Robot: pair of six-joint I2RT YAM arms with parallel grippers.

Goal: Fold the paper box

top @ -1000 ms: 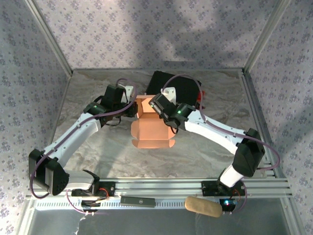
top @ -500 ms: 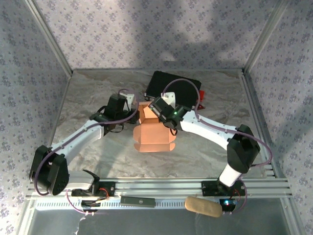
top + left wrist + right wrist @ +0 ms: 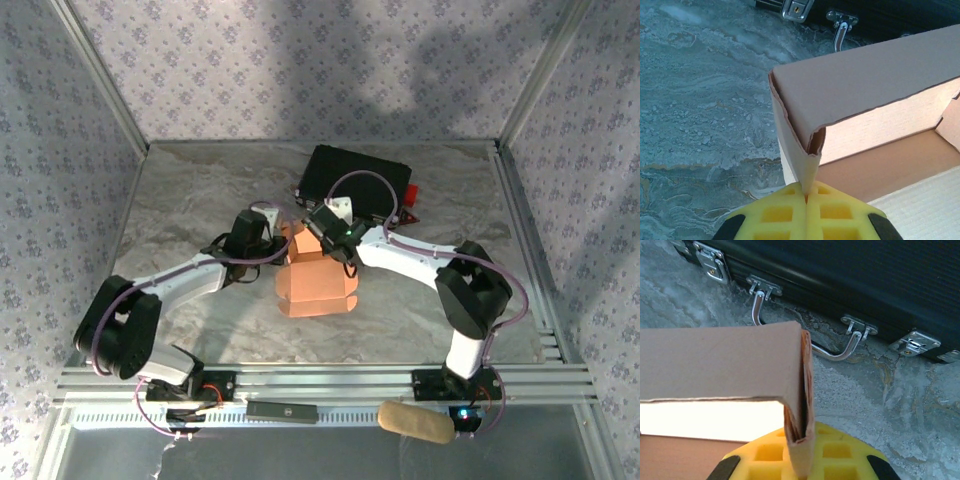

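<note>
Holding the paper box near the middle of the table, just in front of the black case and apart from it.

Clamping with the left gripper on the doubled cardboard edge at the left end of the raised far wall; yellow pads pressed together on that thin fold, with nothing but card between them.

Clamping likewise with the right gripper on the right end of the same wall, jaws closed on the upright corner fold, with the case's latches and handle on the marble just beyond.

Seen from above, meeting almost nose to nose over the box's far side: left gripper on the left corner, right gripper on the right, each nearest its own end and neither better placed for the other's.

Judging the coming move to turn on one thing: the long axis of the gripped wall, running left to right from one tool to the other and roughly along the case front. Lying toward the arm bases from both tools, the box floor and its open near flaps. Probably calling, then, for both ends to move together, tipping the wall square over the floor; risking a twisted or creased panel if led by one end alone.
</note>
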